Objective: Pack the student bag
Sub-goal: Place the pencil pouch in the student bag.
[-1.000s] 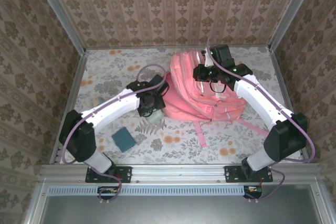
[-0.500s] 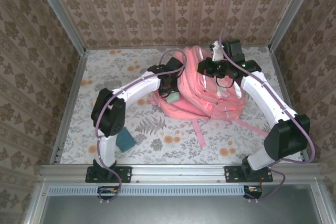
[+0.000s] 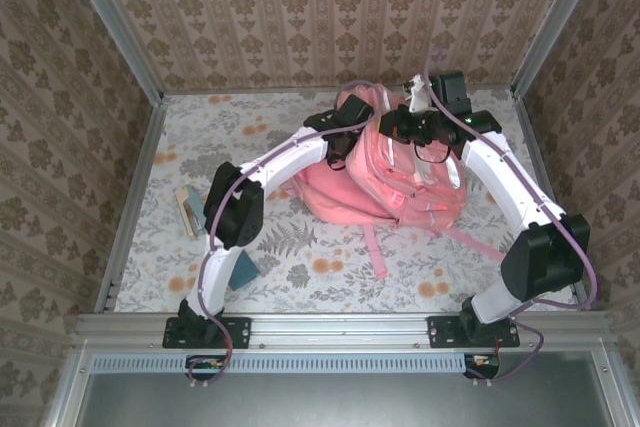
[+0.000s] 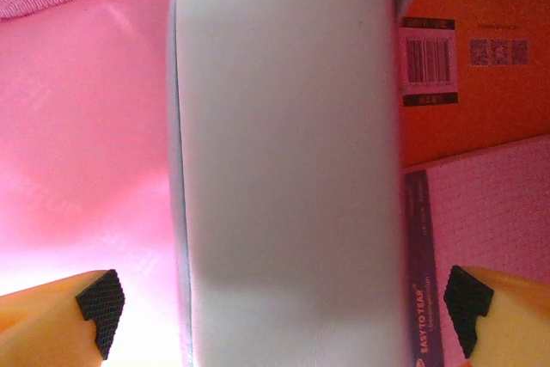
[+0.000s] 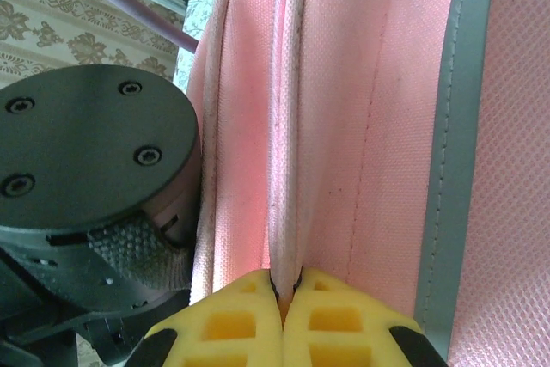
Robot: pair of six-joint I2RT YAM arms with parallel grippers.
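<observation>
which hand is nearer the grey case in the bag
Left. The left hand, open, straddles the grey case; the right hand pinches the student bag at its rim, farther off.

Pink, white-trimmed student bag (image 3: pixel 405 177); floral table cover (image 3: pixel 195 132); pale grey case (image 4: pixel 288 169); orange box (image 4: pixel 490 92).

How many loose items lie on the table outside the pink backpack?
2: a tan-and-teal item at the left of the table, and a teal pad nearer the front, partly behind the left arm. Others may be hidden under the backpack or arms.
</observation>
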